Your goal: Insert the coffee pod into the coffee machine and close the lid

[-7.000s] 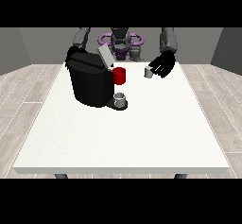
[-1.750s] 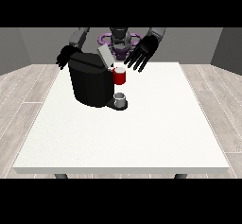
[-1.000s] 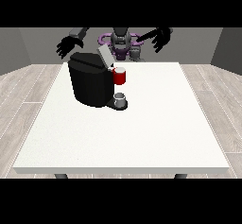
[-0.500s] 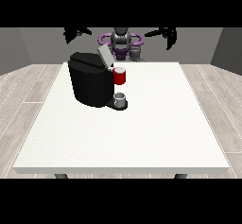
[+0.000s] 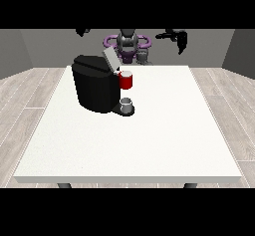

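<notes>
The black coffee machine [image 5: 95, 88] stands on the left half of the white table [image 5: 164, 130]. Its grey lid [image 5: 110, 59] is tilted up and open. A red part [image 5: 126, 80] sits at the machine's front, above a small grey cup [image 5: 127, 104] on its base. A coffee pod shows in the red part. The hand at the view's right [image 5: 178, 37] is raised high behind the table's far edge, its fingers hanging straight and holding nothing. Of the hand at the view's left [image 5: 82, 31], only a small bit shows at the top edge of the scene.
The robot's torso [image 5: 127, 43] stands behind the far edge, with a small grey thing [image 5: 143, 56] beside it. The wooden floor [image 5: 25, 90] surrounds the table.
Both hands have lifted away from the machine, upwards and outwards. The one at the view's left is now nearly out of view. The lid stays up.
</notes>
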You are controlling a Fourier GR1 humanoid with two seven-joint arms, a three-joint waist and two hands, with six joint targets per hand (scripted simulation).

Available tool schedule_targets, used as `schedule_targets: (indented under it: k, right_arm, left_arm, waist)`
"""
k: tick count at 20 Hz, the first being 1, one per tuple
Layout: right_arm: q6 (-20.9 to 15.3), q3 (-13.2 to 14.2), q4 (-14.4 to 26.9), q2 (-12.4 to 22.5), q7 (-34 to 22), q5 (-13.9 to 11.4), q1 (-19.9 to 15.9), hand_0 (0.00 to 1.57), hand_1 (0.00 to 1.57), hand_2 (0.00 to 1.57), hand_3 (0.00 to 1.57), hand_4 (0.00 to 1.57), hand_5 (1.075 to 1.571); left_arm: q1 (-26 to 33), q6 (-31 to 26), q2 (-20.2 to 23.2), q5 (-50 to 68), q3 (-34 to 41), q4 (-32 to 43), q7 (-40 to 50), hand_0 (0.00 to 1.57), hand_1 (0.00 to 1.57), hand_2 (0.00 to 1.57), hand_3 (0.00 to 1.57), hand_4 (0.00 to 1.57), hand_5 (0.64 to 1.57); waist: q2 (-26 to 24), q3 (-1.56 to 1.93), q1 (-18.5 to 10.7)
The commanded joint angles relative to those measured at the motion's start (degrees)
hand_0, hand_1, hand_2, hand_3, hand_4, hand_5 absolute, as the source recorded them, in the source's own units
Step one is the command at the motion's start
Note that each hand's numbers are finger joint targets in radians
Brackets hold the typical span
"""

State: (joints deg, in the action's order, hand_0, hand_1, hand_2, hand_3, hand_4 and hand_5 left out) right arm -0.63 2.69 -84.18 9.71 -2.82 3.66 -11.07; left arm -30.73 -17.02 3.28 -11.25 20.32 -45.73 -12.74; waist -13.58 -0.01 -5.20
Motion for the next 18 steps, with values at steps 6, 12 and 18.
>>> schedule_targets:
  k: [6,12,18]
  right_arm:
    - [3.05,-0.59,2.42,0.37,1.87,-0.79,-6.9,0.0,0.0,0.0,0.0,0.0,1.571]
    - [2.76,0.6,7.05,-0.26,2.66,-1.26,-7.72,0.0,0.0,0.0,0.0,0.0,1.571]
    - [3.77,3.58,13.47,0.77,4.02,0.21,-12.65,0.0,0.0,0.0,0.0,0.0,1.571]
  left_arm:
    - [4.01,0.47,-1.81,4.63,-3.62,-11.44,2.83,0.0,0.0,0.0,0.0,0.11,1.571]
    - [10.94,0.0,-3.07,7.14,-5.85,-19.92,7.53,0.0,0.0,0.0,0.0,0.0,1.571]
    - [13.73,-0.95,-0.48,9.68,-8.21,-25.15,5.12,0.0,0.0,0.0,0.0,0.0,1.571]
  waist:
    - [5.76,0.02,-2.42]
    - [6.59,0.03,-4.72]
    - [11.93,0.02,-4.55]
